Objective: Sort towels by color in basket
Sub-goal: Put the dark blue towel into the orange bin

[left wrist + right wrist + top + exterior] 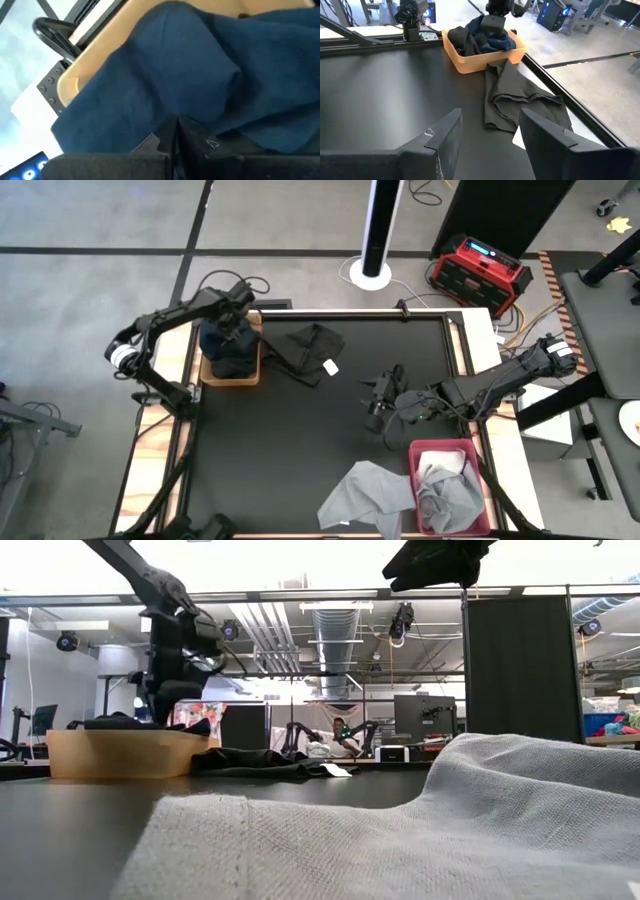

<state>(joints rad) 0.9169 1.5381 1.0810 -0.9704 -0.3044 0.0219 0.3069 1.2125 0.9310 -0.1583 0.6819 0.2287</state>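
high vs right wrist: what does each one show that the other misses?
Only the high view: the red basket holding grey and white towels, the grey towel lying beside it, and the right gripper hanging over the middle of the table.

Only the right wrist view: the right gripper's fingers from close up, standing apart with nothing between them, and the floor beyond the table edge.

Both: the tan basket with the navy towel, the left gripper down on that towel, and the black towel spread beside the tan basket.
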